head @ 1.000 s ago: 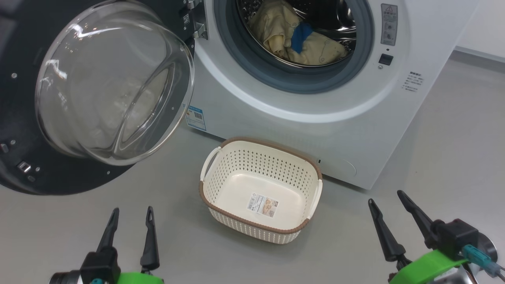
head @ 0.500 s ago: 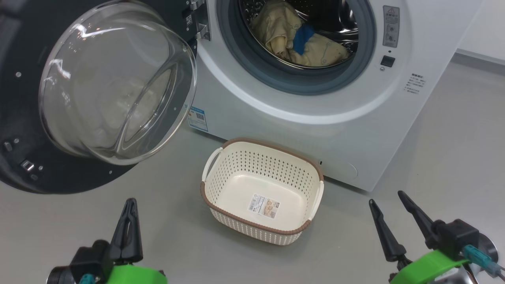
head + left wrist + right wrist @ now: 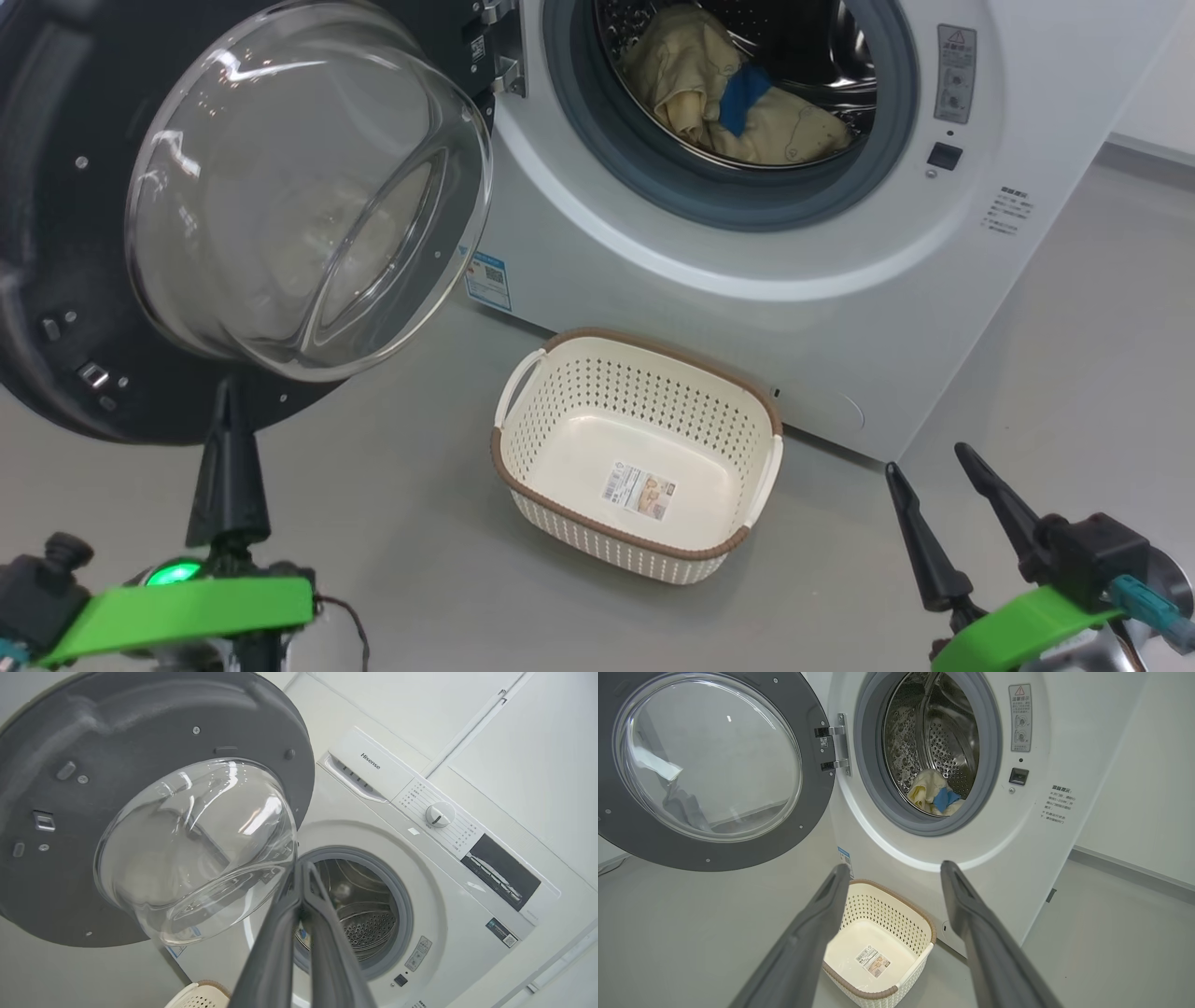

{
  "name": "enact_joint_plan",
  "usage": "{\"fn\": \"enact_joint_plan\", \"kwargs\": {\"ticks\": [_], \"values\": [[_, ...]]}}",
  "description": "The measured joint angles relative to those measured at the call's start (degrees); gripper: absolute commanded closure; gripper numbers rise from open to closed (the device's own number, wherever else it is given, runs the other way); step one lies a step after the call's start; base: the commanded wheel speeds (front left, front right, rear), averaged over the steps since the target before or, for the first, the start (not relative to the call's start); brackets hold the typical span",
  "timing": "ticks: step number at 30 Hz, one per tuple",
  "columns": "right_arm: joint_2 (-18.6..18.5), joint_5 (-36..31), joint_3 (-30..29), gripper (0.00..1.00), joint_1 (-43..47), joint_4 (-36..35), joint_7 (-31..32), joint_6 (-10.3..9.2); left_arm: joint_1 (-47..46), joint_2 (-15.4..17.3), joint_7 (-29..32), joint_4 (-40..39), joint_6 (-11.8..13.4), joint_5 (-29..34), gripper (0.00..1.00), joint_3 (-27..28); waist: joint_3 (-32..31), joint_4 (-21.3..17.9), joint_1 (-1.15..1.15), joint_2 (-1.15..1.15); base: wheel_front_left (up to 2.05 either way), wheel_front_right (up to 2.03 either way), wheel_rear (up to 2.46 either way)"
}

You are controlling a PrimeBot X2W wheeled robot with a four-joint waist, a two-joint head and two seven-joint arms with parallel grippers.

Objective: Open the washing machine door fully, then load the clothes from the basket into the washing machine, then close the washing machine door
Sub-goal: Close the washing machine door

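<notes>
The washing machine (image 3: 747, 308) (image 3: 1027, 826) (image 3: 420, 826) stands with its door (image 3: 56, 233) (image 3: 714, 851) (image 3: 56, 905) swung wide open to the left, glass bowl bulging outward. The cream-yellow clothes (image 3: 794, 131) (image 3: 924, 791) with a blue patch lie inside the steel drum. The basket (image 3: 644, 532) (image 3: 920, 924) sits on the floor in front of the machine, with just a label sticker in it. My left gripper (image 3: 224, 392) (image 3: 301, 865) is shut on nothing, its tip just below the door's lower rim. My right gripper (image 3: 929, 457) (image 3: 894, 868) stands open at the lower right, right of the basket.
Grey floor (image 3: 420, 560) surrounds the basket. A white wall (image 3: 1148, 788) with a grey skirting runs to the right of the machine. The open door overhangs the floor on the left.
My left gripper has shut and risen toward the door's lower rim. The head camera has shifted, so the whole scene sits a little further right. The right gripper has held still.
</notes>
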Motion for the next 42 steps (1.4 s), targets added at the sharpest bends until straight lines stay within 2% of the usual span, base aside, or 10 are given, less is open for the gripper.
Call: {"fn": "enact_joint_plan", "kwargs": {"ticks": [4,7,11,13,15,20,31,42], "values": [[0.0,0.01,-0.07,0.0,0.01,-0.23,0.09,0.0,-0.51,0.44,1.67,-3.47,-0.7,-10.54,1.0,2.43,0.31,0.15,0.0,0.0,0.0,0.0,0.0],[0.0,0.01,-0.3,0.0,0.01,-0.53,0.53,0.0,-2.08,1.92,2.55,-5.33,-0.94,-17.77,1.0,5.14,0.6,0.22,0.0,0.0,0.0,0.0,0.0],[0.0,0.01,-0.47,0.0,0.01,-0.69,0.57,0.0,-3.81,5.08,3.28,-5.45,-0.98,-24.8,1.0,9.21,1.03,0.11,0.0,0.0,0.0,0.0,0.0],[0.0,0.01,-0.62,0.0,0.0,-0.87,0.57,0.0,-4.1,5.54,3.37,-5.47,-0.98,-27.05,1.0,9.94,1.16,0.11,0.0,0.0,0.0,0.0,0.0],[0.0,0.0,-0.73,0.0,-0.01,-1.08,0.59,0.0,-5.01,5.88,3.7,-5.6,-0.98,-32.89,1.0,11.57,1.45,0.1,0.0,0.0,0.0,0.0,0.0],[0.0,-0.32,-1.07,0.0,-0.07,-1.36,1.11,0.0,-8.86,9.26,5.13,-3.91,-0.98,-40.42,1.0,16.17,2.58,0.33,0.01,0.0,0.0,0.0,0.0],[-0.01,-1.44,-1.0,0.0,-1.36,-2.46,2.02,0.0,-16.75,13.41,8.86,8.29,-0.98,-46.44,1.0,22.03,5.79,-0.65,0.01,0.0,0.0,0.0,0.0],[-0.01,-3.05,-0.81,0.0,-3.66,-3.97,3.23,0.0,-24.97,16.22,12.7,21.39,-0.98,-48.23,1.0,26.48,9.71,-2.71,0.01,0.0,0.0,0.0,0.0]]}}
